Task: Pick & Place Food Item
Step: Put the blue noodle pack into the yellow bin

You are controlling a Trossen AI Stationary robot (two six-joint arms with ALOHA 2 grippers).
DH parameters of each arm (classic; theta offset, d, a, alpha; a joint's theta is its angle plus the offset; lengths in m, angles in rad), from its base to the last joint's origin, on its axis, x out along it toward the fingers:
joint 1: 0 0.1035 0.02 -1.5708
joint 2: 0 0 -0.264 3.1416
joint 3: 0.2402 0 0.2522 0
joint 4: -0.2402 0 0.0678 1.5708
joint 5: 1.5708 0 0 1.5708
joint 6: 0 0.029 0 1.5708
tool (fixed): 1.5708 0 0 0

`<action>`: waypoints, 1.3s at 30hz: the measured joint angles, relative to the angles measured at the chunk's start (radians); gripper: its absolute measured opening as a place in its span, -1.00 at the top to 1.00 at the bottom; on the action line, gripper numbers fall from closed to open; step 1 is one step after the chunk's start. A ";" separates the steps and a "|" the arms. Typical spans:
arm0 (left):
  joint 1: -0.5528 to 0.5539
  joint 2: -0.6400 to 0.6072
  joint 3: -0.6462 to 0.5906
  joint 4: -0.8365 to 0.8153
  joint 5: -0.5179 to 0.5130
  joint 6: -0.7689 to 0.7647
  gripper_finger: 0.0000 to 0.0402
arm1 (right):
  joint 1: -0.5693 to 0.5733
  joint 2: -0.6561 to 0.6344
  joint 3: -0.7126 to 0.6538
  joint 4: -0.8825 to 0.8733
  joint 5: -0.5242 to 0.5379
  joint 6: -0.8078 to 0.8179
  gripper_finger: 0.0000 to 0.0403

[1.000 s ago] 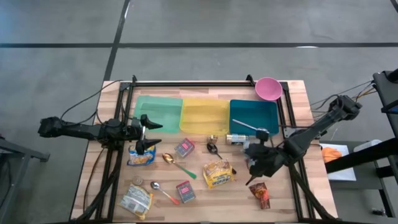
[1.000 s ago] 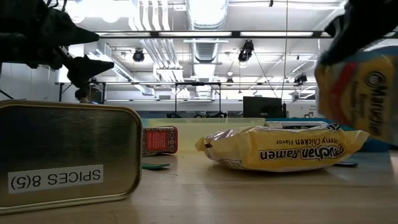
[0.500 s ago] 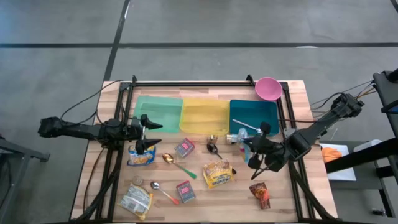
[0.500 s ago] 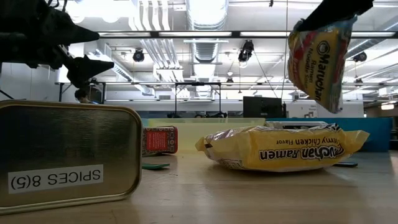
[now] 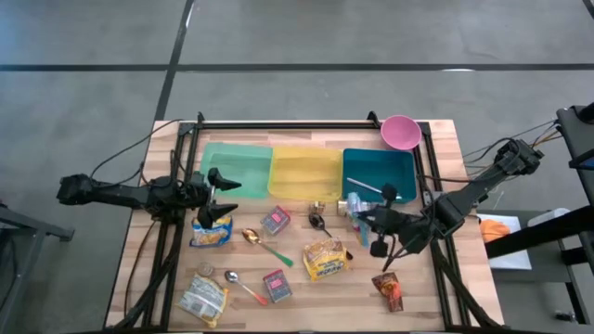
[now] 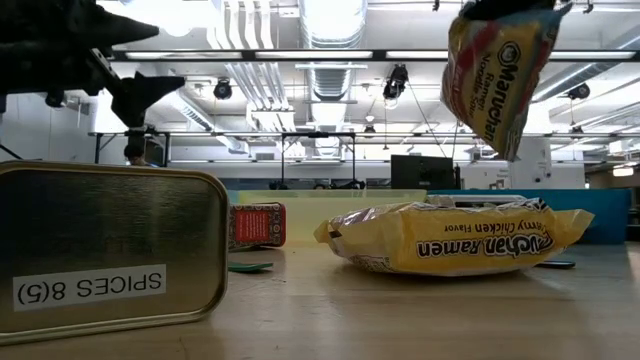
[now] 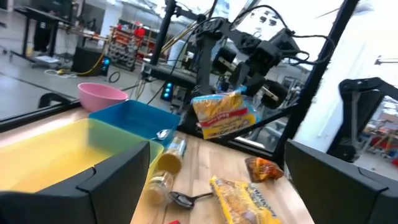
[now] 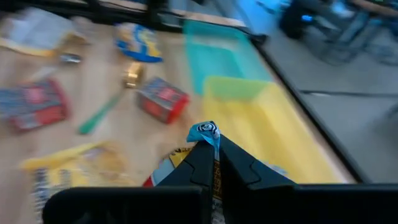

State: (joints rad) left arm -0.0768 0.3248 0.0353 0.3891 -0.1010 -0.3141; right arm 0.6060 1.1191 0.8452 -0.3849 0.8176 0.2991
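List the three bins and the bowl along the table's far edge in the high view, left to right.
green bin → yellow bin → blue bin → pink bowl

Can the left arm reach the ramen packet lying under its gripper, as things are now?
Probably yes. The left gripper is open and hangs high above that ramen packet, with nothing between them. The right gripper is far off near the blue bin, shut on another noodle packet.

Overhead, table-level, two wrist views (table shared)
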 joint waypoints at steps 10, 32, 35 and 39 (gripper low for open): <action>0.000 0.000 0.000 0.040 0.011 0.000 -0.90 | -0.066 0.000 0.000 0.266 -0.190 -0.266 0.96; 0.001 0.031 0.131 -0.266 -0.085 -0.117 -0.90 | -0.782 0.126 0.041 0.454 -0.668 -0.127 0.96; 0.001 0.086 0.190 -0.362 -0.116 -0.122 -0.90 | -0.827 0.194 0.103 0.361 -0.691 -0.106 0.96; 0.001 0.161 0.211 -0.369 -0.117 -0.122 -0.90 | -0.866 0.310 0.225 0.169 -0.690 -0.092 0.96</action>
State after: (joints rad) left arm -0.0761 0.4863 0.2462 0.0202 -0.2176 -0.4357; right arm -0.2603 1.4293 1.0699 -0.2163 0.1276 0.2066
